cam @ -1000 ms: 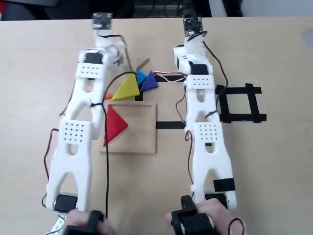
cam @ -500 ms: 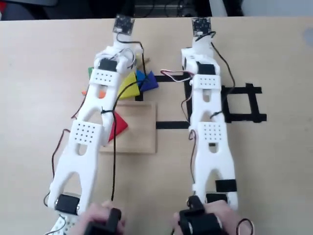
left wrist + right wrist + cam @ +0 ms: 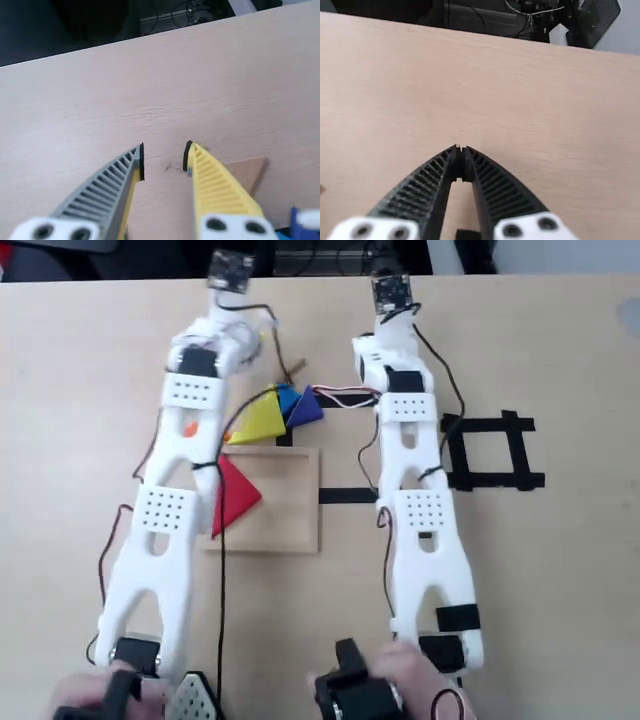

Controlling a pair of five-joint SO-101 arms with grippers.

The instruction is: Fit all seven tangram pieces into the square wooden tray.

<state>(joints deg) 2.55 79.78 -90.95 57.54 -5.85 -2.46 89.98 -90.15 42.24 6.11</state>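
Tray: the square wooden tray (image 3: 290, 515) lies on the tabletop (image 3: 80, 440) between the two arms, closer to the left arm.
Already placed: the red triangle piece (image 3: 238, 492) lies in the left part of the tray, partly under the left arm.
Waiting pieces: the yellow triangle piece (image 3: 258, 422) and the blue triangle pieces (image 3: 303, 407) lie together just beyond the far edge of the tray. The small brown wooden piece (image 3: 292, 370) lies a little farther away.
Left gripper: the left gripper (image 3: 164, 160) is low over bare tabletop. Its jaws are moderately apart and nothing is between them. A brown piece, seemingly the same one, is just beside the yellow finger, outside the gap.
Right gripper: the right gripper (image 3: 459, 159) has its jaws pressed together and holds nothing.
Step in hand: it seems an early stage, choosing the next piece to pick.
Next move: probably the left gripper must shift sideways until the brown piece is between the jaws, close on its edges, then carry it to the free part of the tray.
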